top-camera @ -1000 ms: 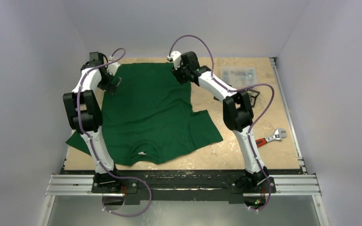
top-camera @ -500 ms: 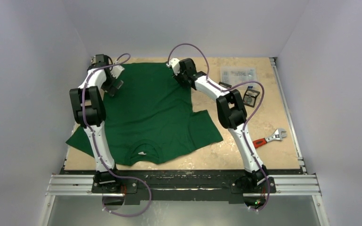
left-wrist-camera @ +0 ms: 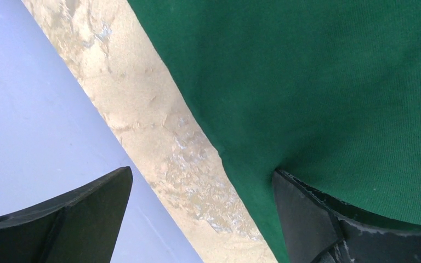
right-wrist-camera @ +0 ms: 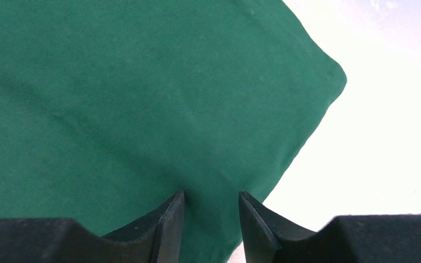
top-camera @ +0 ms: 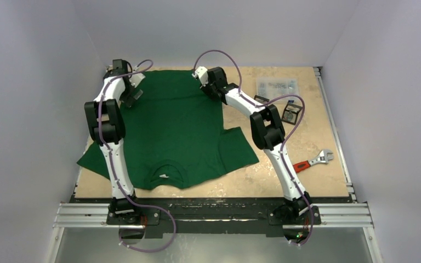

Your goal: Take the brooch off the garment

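Observation:
The dark green T-shirt (top-camera: 175, 126) lies flat on the table, neck and white label (top-camera: 164, 176) toward the arms. No brooch shows in any view. My left gripper (top-camera: 132, 94) is at the shirt's far left hem corner. In the left wrist view it (left-wrist-camera: 203, 172) is wide open, one finger on the shirt's edge (left-wrist-camera: 329, 98) and the other over the bare table by the wall. My right gripper (top-camera: 210, 87) is at the far right hem corner. In the right wrist view it (right-wrist-camera: 211, 193) stands narrowly open, both fingertips on the fabric (right-wrist-camera: 142, 93).
A clear plastic box (top-camera: 277, 86) and small dark items (top-camera: 291, 114) lie at the far right. A red-handled wrench (top-camera: 312, 160) lies near the right edge. White walls enclose the table (top-camera: 307, 137) on three sides.
Both arms have reached farther toward the back wall. The shirt's far hem and neck have shifted slightly away from the arms.

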